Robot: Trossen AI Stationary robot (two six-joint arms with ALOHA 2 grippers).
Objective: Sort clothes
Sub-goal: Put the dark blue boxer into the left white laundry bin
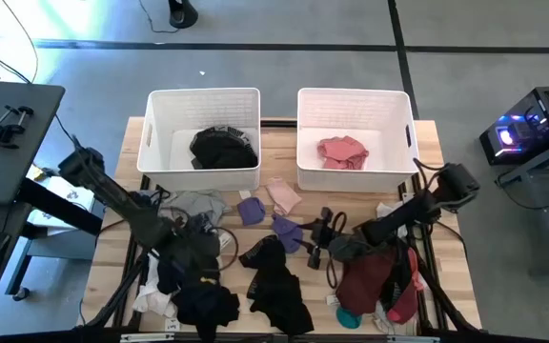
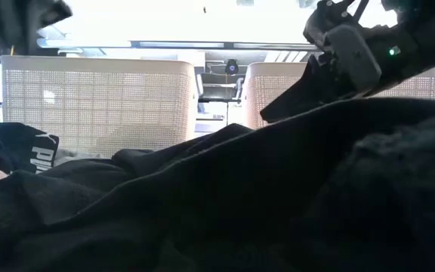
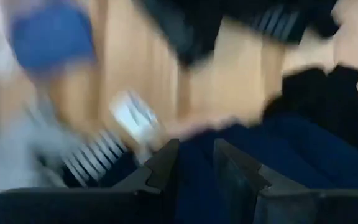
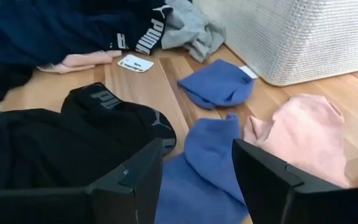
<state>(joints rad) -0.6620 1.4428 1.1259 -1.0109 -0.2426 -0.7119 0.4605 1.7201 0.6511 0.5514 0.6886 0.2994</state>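
- Two claws are at work. The right gripper (image 4: pixel 194 177) hangs with jaws apart and empty, a lavender sock (image 4: pixel 210 155) lying between them.
- Just beside it lie a pink garment (image 4: pixel 306 134) and a black one (image 4: pixel 98 124); beyond, a second lavender sock (image 4: pixel 219 82) and the bin (image 4: pixel 303 37).
- The left gripper (image 3: pixel 194 165) has jaws narrowly parted around navy cloth (image 3: pixel 260 155); whether it grips, I cannot tell.
- Socks look light, limp, unbreakable; pinch mid-fold.

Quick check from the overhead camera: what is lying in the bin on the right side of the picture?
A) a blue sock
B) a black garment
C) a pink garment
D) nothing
C: the high view shows a crumpled pink garment on the floor of the right bin; the black garment lies in the left bin.
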